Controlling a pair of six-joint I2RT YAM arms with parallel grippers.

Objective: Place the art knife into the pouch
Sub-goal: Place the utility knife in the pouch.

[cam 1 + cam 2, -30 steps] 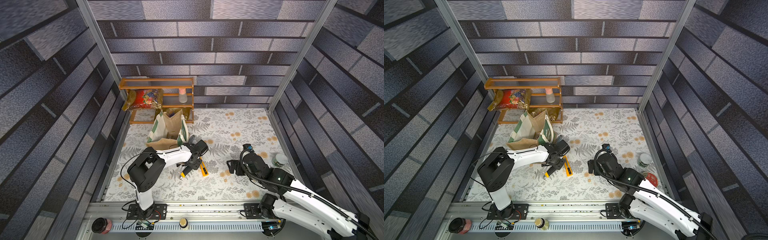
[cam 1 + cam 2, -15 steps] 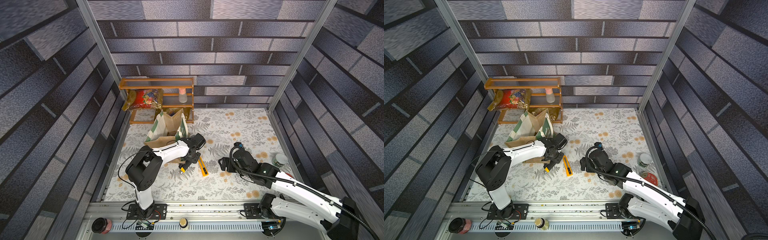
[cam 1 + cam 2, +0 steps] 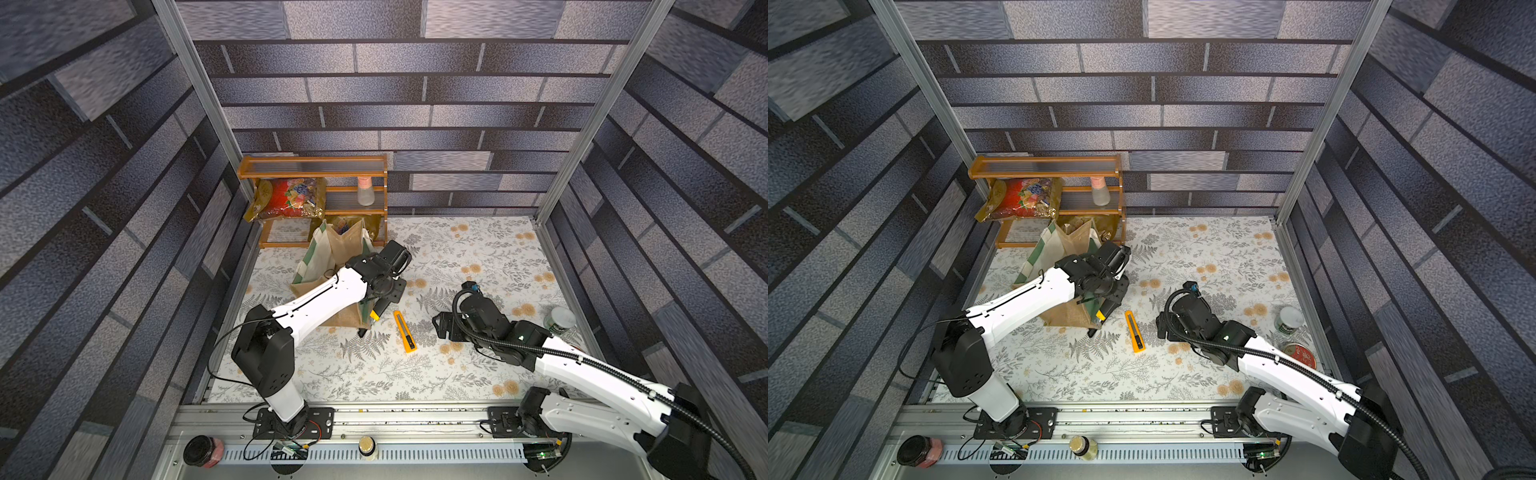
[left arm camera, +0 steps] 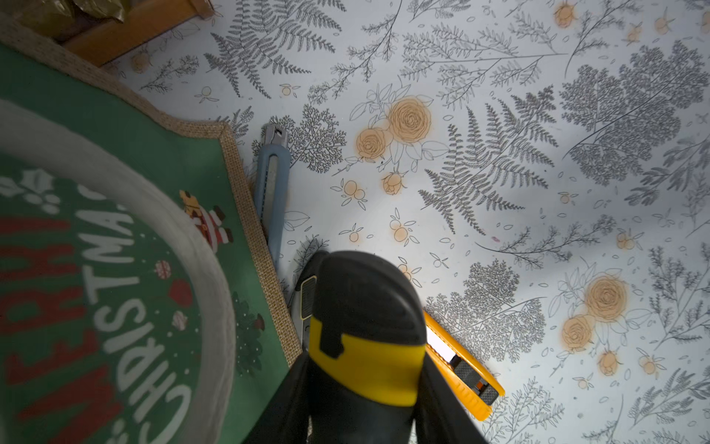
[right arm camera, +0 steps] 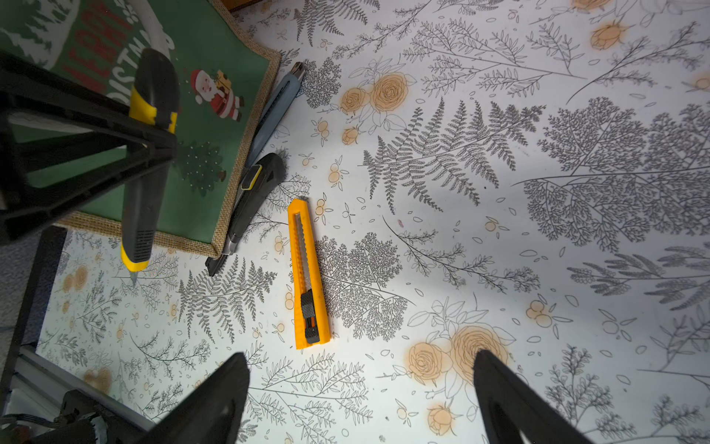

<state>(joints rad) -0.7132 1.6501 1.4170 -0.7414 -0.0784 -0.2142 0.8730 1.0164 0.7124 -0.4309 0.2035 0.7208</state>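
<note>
The pouch (image 3: 328, 253), a tan burlap tote with a green "Merry Christmas" panel (image 4: 96, 269), stands at the back left in front of the shelf. My left gripper (image 3: 372, 309) hangs at its front right corner, shut on a black-and-yellow art knife (image 5: 148, 153) that points down at the table; the knife's body (image 4: 365, 326) fills the gap between the jaws. My right gripper (image 5: 361, 384) is open and empty, low over the table just right of an orange art knife (image 5: 307, 276) lying flat (image 3: 404, 331). The pouch (image 3: 1059, 249) shows in both top views.
A blue-grey knife (image 5: 276, 103) and a second black-and-yellow knife (image 5: 253, 196) lie along the pouch's edge. A wooden shelf (image 3: 316, 166) at the back holds a foil snack bag (image 3: 286, 199) and a bottle (image 3: 365, 191). Two cans (image 3: 1289, 318) stand at the right wall.
My left arm has lifted, keeping the black-and-yellow knife in its grip. My right arm has swung left, closer to the orange knife.
</note>
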